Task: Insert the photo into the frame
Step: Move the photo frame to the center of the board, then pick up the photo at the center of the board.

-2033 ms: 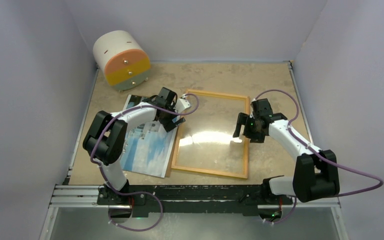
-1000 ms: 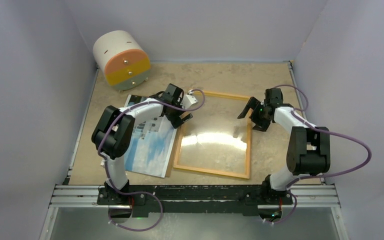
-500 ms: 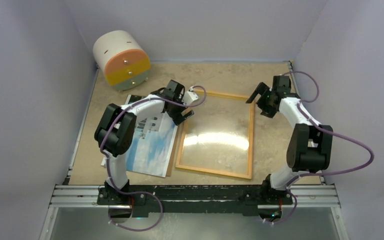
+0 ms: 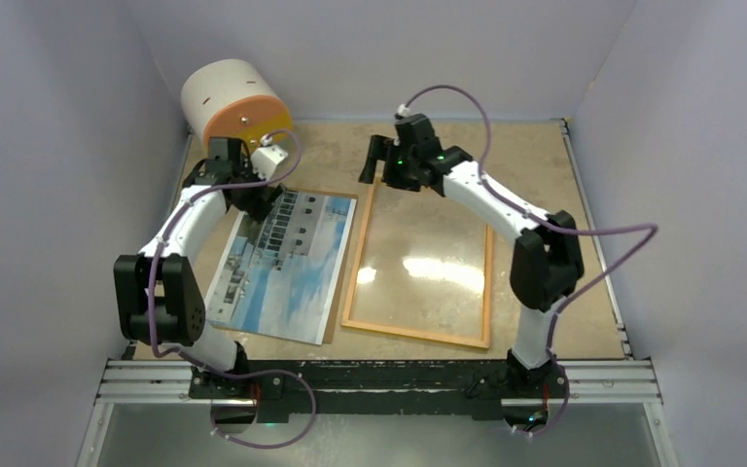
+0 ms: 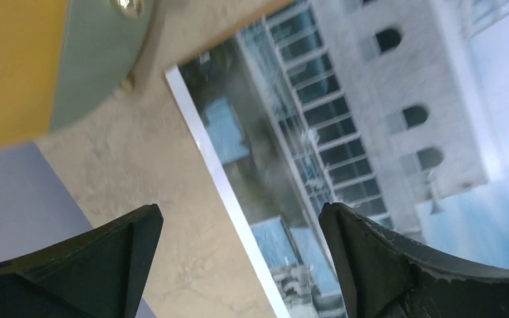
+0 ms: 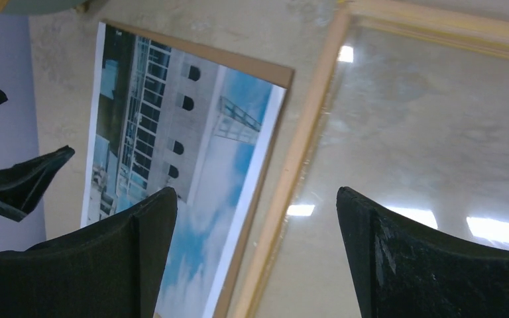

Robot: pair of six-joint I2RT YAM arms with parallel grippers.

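Observation:
The photo [image 4: 287, 261], a pale building under blue sky, lies face up on a brown backing board left of centre. Beside it on the right lies the frame [image 4: 354, 277], wood-coloured rim up, with a glossy pane inside. My left gripper [image 4: 256, 197] hovers open over the photo's far left corner; in the left wrist view the gripper [image 5: 238, 228] straddles the photo's [image 5: 371, 132] white edge. My right gripper [image 4: 376, 171] hangs open above the frame's far left corner. In the right wrist view the gripper [image 6: 255, 209] spans the frame's rim [image 6: 305, 139] and the photo's [image 6: 199, 152] right edge.
A white cylindrical drawer unit [image 4: 231, 105] with orange and yellow fronts stands at the back left, just behind my left wrist; its front fills a corner of the left wrist view [image 5: 33, 59]. Grey walls enclose the stone-patterned table [image 4: 535, 165]. The backing board [image 6: 238, 63] peeks out past the photo.
Left arm swung back and left, from the frame's corner to the photo's far left corner. Right arm swept left from the frame's right side to its far left corner. The frame shifted slightly.

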